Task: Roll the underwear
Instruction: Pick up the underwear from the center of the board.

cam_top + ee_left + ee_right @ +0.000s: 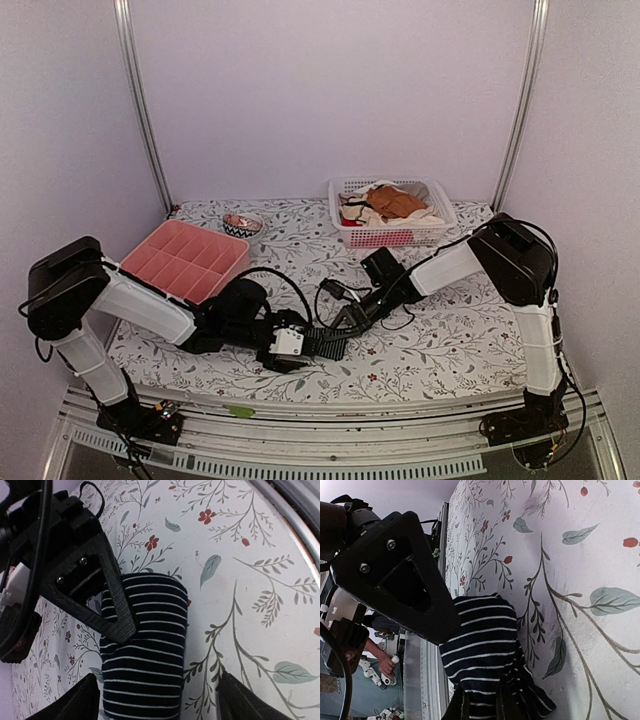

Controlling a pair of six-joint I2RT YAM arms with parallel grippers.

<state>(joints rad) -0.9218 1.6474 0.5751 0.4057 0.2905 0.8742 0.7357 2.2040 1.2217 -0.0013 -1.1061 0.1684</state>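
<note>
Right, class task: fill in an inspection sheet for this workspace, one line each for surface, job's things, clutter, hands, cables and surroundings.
Surface: floral tablecloth, lying flat.
Job's things: striped underwear, bunched into a roll toward the front edge.
Clutter: pink divider tray; small bowl; white basket of garments.
Hands: left hand open, straddling the underwear; right hand with a finger on the fabric, closure unclear.
Cables: black cable looping over the cloth between the arms.
Surroundings: white walls, metal posts.
</note>
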